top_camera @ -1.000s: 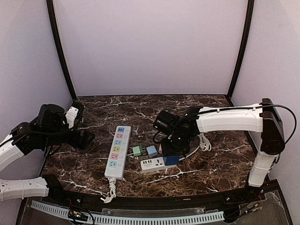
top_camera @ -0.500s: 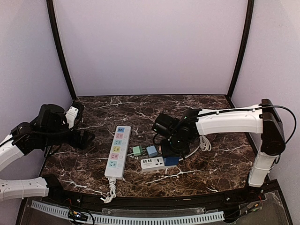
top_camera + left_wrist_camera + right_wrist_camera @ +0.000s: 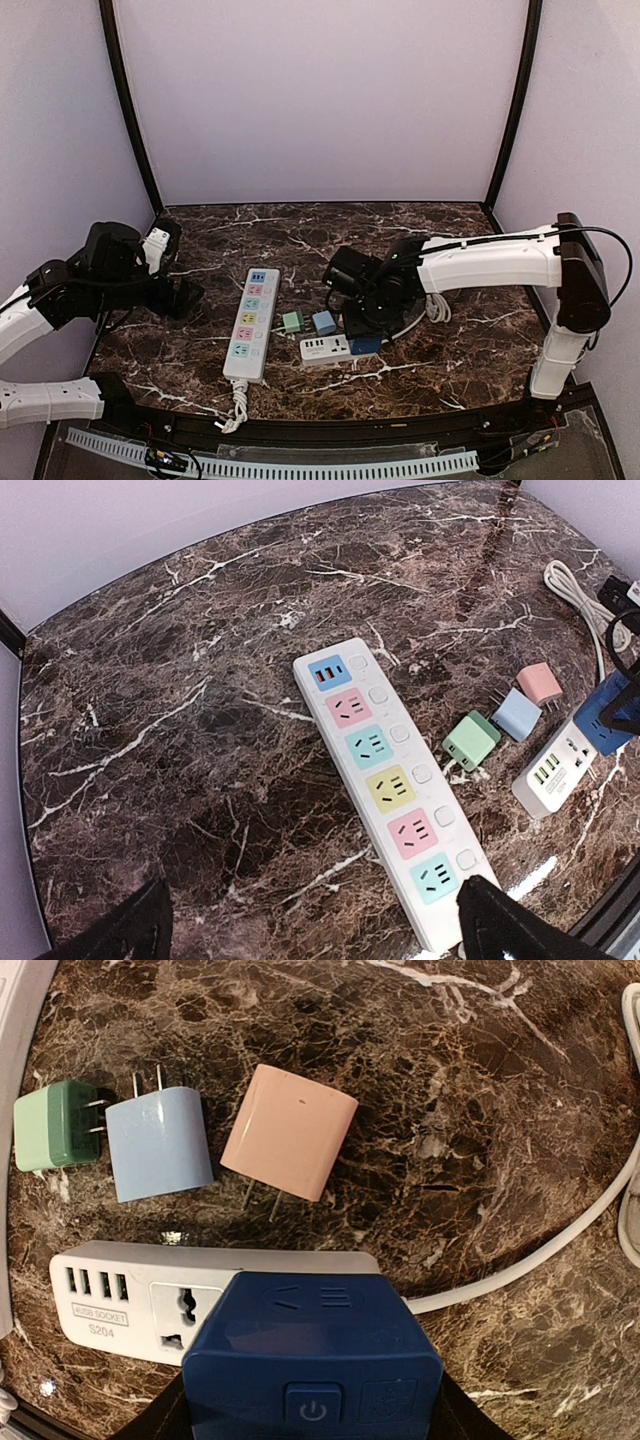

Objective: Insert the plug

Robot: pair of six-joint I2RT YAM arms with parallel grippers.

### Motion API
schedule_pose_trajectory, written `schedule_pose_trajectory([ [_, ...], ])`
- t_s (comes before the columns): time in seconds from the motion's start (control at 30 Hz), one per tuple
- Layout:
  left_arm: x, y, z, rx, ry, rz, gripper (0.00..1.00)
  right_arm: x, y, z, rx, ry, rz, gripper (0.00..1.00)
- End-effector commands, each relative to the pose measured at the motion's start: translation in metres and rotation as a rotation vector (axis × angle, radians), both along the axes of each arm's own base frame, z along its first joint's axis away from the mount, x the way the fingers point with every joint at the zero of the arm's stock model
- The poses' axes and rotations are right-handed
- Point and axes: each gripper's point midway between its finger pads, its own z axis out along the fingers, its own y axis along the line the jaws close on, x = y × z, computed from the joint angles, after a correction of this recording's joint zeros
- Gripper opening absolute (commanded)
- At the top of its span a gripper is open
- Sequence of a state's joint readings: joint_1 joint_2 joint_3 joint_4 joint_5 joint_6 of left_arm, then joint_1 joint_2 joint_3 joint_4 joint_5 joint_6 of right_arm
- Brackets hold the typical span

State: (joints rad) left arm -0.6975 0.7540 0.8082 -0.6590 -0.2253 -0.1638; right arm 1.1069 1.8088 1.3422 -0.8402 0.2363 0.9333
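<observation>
I hold the blue plug (image 3: 312, 1360) in my right gripper (image 3: 362, 327), jaws narrowed on it, over the white socket block (image 3: 110, 1300). Seating unconfirmed; pressing home likely outstanding. Beyond lie loose adapters (image 3: 158, 1150). Left gripper (image 3: 188, 298) gapes wide, empty.

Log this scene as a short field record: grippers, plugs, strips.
left gripper: open, empty, left of the long power strip and clear of it
right gripper: shut on the dark blue plug
dark blue plug position: over the right end of the small white strip; cannot tell whether it is seated
loose plugs: green plug, light blue plug, pink plug, lying on the table just beyond the small white strip
long power strip sockets: all vacant
</observation>
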Motion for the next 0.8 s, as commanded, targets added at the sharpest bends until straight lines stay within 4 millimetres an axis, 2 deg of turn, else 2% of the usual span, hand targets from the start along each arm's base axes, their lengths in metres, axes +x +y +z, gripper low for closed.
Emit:
schedule_pose_trajectory([
  [0.0, 0.001, 0.001, -0.008, 0.015, 0.008, 0.002, 1.00, -0.036, -0.023, -0.075, -0.140, 0.192, -0.014, 0.00],
  [0.2, 0.002, 0.000, -0.009, 0.020, 0.016, 0.003, 1.00, -0.041, -0.019, -0.093, -0.198, 0.212, 0.028, 0.00],
  [0.57, 0.003, 0.000, -0.012, 0.033, 0.035, 0.008, 1.00, -0.063, -0.033, -0.139, -0.249, 0.246, 0.001, 0.00],
  [0.77, 0.003, -0.001, -0.007, 0.028, 0.050, 0.017, 1.00, -0.064, -0.040, -0.146, -0.259, 0.240, -0.004, 0.00],
])
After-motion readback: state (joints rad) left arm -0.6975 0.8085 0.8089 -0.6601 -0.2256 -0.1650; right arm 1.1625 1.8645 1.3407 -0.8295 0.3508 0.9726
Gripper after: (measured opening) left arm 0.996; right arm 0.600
